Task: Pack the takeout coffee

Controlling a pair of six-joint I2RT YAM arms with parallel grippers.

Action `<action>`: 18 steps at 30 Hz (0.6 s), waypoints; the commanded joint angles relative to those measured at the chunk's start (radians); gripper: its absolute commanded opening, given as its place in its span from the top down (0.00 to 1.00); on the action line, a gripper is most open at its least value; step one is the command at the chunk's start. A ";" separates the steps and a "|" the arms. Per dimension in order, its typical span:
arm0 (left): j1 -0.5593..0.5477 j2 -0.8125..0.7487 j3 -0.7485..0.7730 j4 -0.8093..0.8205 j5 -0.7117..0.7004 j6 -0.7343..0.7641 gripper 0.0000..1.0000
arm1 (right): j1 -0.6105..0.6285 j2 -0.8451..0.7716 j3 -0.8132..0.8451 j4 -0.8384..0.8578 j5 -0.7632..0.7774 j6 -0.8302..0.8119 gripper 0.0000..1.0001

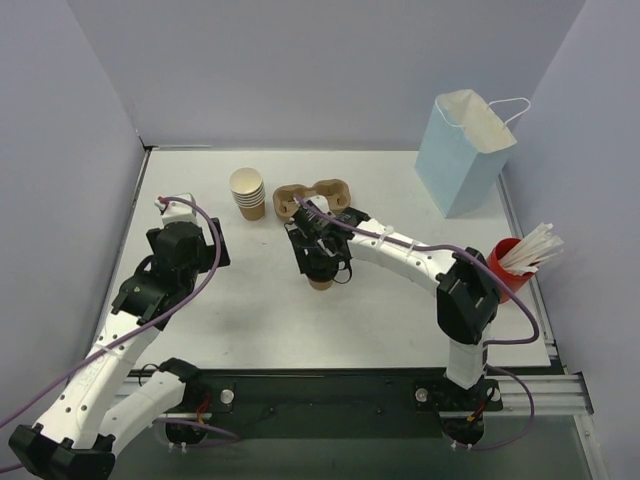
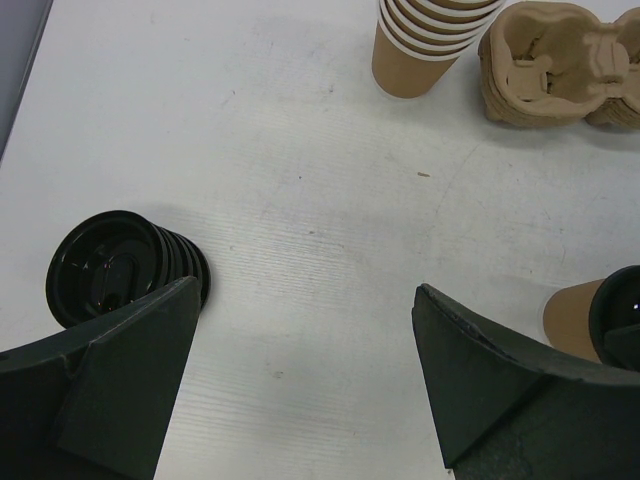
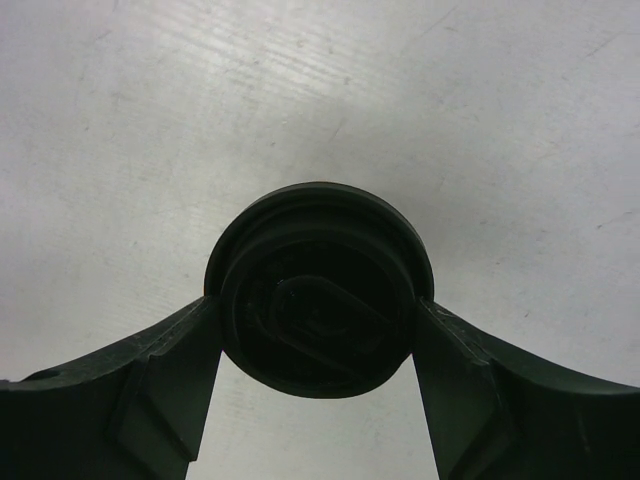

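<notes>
Black fingers [image 3: 175,370] of the right pincer [image 3: 318,312] fill the bottom of the right wrist view, clamped against opposite sides of a lidded cup [image 3: 318,290], of which only the round black lid shows from above. From overhead this tan cup [image 1: 320,283] sits under the pincer near the middle of the white counter [image 1: 380,320], on the near side of the pulp tray [image 1: 312,195] and clearly apart from it; whether its base rests on the counter I cannot tell. Both hollows of the tray are unfilled, and in the left wrist view the tray [image 2: 560,65] looks like several nested together. Just left of it stands a stack of lidless cups [image 1: 248,192]. The left pincer [image 2: 305,295] is spread wide with nothing between its fingers, above bare counter, with a leaning stack of black lids [image 2: 115,265] beside its left finger. At the far right stands a blue paper bag [image 1: 465,155], and nearer, a red cup of straws [image 1: 510,265].
</notes>
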 commanded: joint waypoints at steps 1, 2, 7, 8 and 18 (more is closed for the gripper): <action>0.007 -0.016 -0.002 0.008 -0.007 0.012 0.03 | -0.125 -0.032 -0.096 -0.085 0.119 0.006 0.31; 0.007 -0.015 -0.003 0.008 -0.007 0.012 0.03 | -0.146 -0.058 -0.109 -0.085 0.127 0.006 0.31; 0.007 -0.007 0.000 0.008 -0.001 0.013 0.03 | -0.335 -0.130 -0.203 -0.085 0.192 -0.004 0.31; 0.007 -0.007 -0.002 0.008 0.001 0.013 0.03 | -0.370 -0.141 -0.214 -0.085 0.190 -0.013 0.30; 0.007 -0.001 -0.002 0.011 0.008 0.018 0.03 | -0.636 -0.223 -0.309 -0.065 0.176 -0.020 0.27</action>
